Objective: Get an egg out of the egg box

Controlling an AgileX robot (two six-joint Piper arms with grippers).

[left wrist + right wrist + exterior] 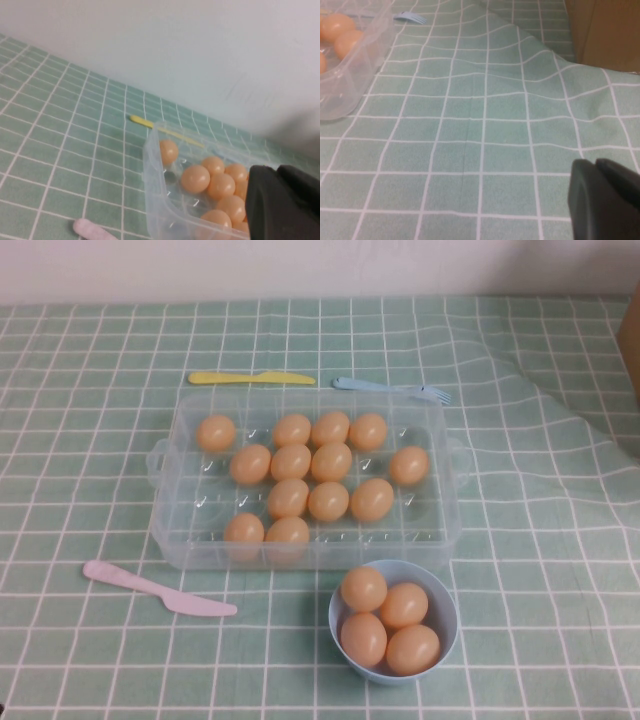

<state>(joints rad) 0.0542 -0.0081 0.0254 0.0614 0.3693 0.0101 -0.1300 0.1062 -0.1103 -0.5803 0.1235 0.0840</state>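
While left hand (278, 200) overlooks egg box (154, 197), right hand (596, 200) overlooks cloth (485, 125).

A clear, glossy plastic rectangular egg box (190, 530) holds smooth, matt orange-tan eggs (331, 461), on a green-and-white checked cloth table cover (90, 470) that lies soft and rumpled. Beside it sit a smooth light-blue round plastic bowl (445, 612), 2 matt plastic knives, pink (158, 589) and yellow (250, 378), and a light-blue plastic fork (392, 387).
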